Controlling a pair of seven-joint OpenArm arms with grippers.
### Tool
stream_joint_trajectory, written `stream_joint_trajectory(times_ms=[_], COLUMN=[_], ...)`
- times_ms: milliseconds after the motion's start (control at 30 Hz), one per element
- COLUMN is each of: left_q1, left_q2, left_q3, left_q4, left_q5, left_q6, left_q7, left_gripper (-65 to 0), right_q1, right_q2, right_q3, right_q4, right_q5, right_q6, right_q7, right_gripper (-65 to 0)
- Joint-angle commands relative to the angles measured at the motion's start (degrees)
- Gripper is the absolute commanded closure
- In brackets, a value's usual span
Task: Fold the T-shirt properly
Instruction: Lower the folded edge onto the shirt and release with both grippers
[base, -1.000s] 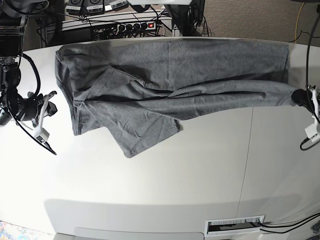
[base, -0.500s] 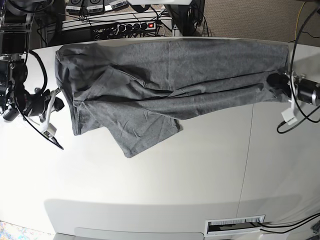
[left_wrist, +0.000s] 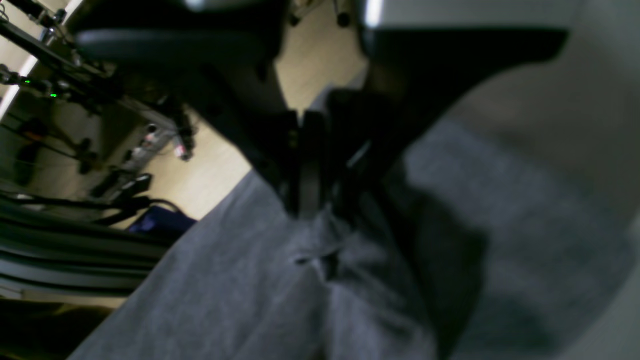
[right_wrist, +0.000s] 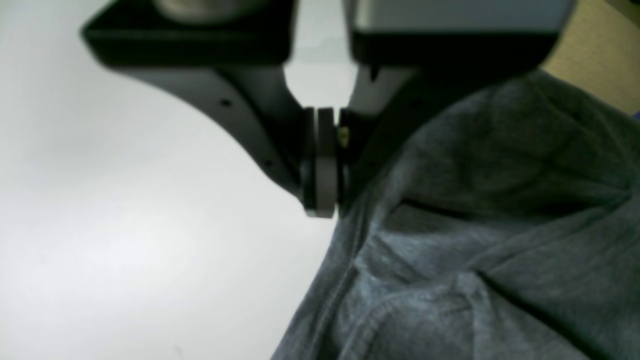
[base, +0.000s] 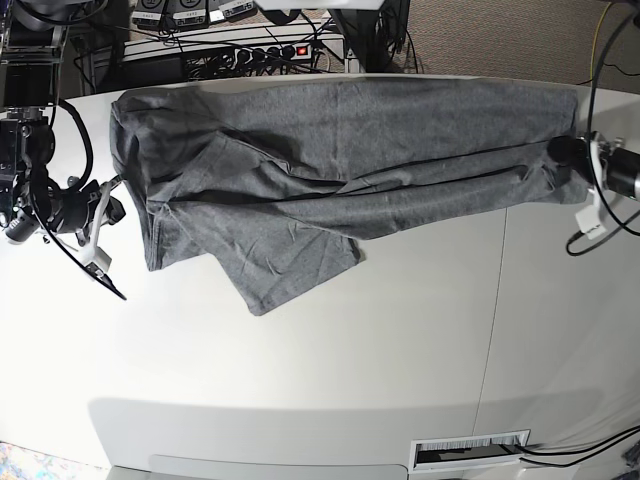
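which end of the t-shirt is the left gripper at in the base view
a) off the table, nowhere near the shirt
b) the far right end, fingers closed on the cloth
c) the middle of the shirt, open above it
b: the left gripper sits at the right end of the T-shirt, and the left wrist view shows its fingers pinched together on grey fabric.

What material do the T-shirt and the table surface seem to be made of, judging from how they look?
The T-shirt looks like a soft knit, probably cotton jersey: matte heather grey, with limp creases and a stitched hem in the right wrist view. The table looks like a smooth, hard white board, perhaps laminate: a faint sheen and a thin seam line; its core cannot be told.
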Motion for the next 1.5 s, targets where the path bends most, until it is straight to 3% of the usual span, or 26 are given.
stream_joint_trajectory(times_ms=[0, 333, 500, 800, 1467], left_q1=[-1.6, -2.2, 5.0, 17.6, 22.1], left_q2=[-2.6, -3.4, -3.2, 3.6, 4.5], left_q3=[-0.9, -15.0, -18.0, -30.8, -39.0], left_q4=[0.5, 4.6, 11.4, 20.9, 20.0], left_q5=[-1.1, -1.1, -1.1, -1.1, -1.1], left_q6=[-0.3, -0.2, -0.3, -0.3, -0.3], left_q7=[0.0, 0.0, 0.0, 0.0, 0.0], left_gripper=[0.0, 0.0, 0.0, 0.0, 0.0], right_q1=[1.1, 1.1, 1.1, 1.1, 1.1], right_q2=[1.6, 1.6, 1.5, 1.6, 1.5], right_q3=[0.7, 0.7, 0.7, 0.7, 0.7], right_q4=[0.7, 0.7, 0.7, 0.7, 0.7], right_q5=[0.4, 0.3, 0.0, 0.0, 0.0], right_q6=[0.1, 0.1, 0.1, 0.1, 0.1], right_q7=[1.3, 1.4, 1.4, 1.5, 2.4], right_gripper=[0.0, 0.0, 0.0, 0.0, 0.0])
